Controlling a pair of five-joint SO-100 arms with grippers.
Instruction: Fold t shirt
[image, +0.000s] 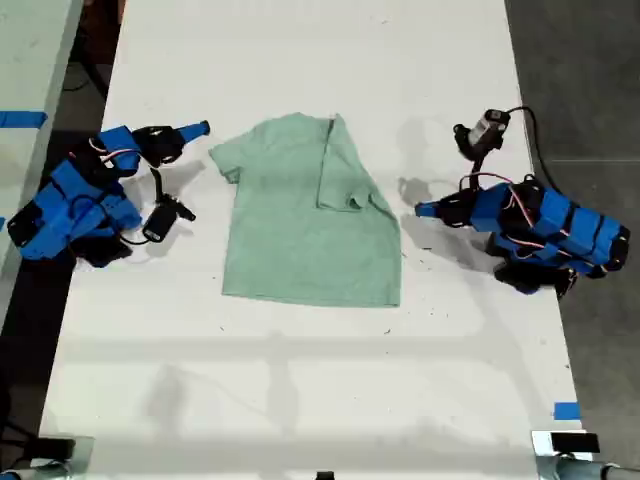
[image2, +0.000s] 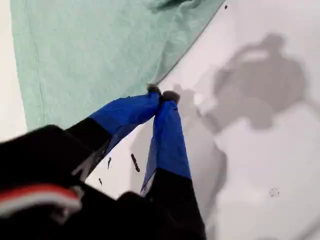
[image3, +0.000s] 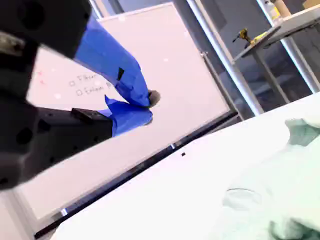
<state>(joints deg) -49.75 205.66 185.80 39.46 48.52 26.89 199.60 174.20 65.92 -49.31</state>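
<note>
The pale mint-green t shirt (image: 300, 225) lies flat in the middle of the white table (image: 300, 380). Its sleeve on the exterior view's right is folded inward over the body (image: 345, 175), while the other sleeve (image: 225, 155) lies spread out. My first gripper (image: 420, 210) (image2: 162, 93) is shut and empty just above the table, a little off the t shirt's (image2: 100, 55) edge on the exterior view's right. My second gripper (image: 200, 129) (image3: 149, 107) is shut on nothing, raised beside the spread sleeve on the exterior view's left, with the t shirt (image3: 280, 200) below it.
A small black and grey device on a cable (image: 485, 130) sits behind the first arm. Blue tape marks (image: 566, 410) lie near the table's front corner on the exterior view's right. A whiteboard (image3: 165, 75) stands beyond the table in the second wrist view.
</note>
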